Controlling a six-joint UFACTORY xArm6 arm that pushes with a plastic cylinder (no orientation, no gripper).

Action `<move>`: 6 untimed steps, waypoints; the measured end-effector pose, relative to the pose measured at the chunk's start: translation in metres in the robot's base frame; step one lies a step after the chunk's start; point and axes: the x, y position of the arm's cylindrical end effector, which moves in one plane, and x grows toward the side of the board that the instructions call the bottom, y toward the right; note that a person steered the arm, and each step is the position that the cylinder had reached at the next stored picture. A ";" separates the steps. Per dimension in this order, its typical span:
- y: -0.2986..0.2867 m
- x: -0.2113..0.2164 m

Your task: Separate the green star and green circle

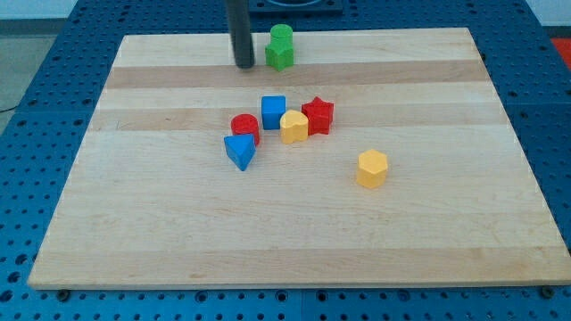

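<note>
The green star (279, 56) and the green circle (282, 37) sit touching each other near the view's top edge of the wooden board (161, 232), the circle just above the star. My dark rod comes down from the view's top, and my tip (244, 65) rests on the board just left of the green star, a small gap apart from it.
A cluster lies at the board's middle: a blue cube (274, 111), a red star (318, 115), a yellow heart-like block (293, 127), a red cylinder (244, 128) and a blue triangle (239, 152). A yellow hexagon (372, 168) stands alone to the right.
</note>
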 end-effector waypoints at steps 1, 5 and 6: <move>0.026 0.003; 0.083 -0.002; 0.083 -0.009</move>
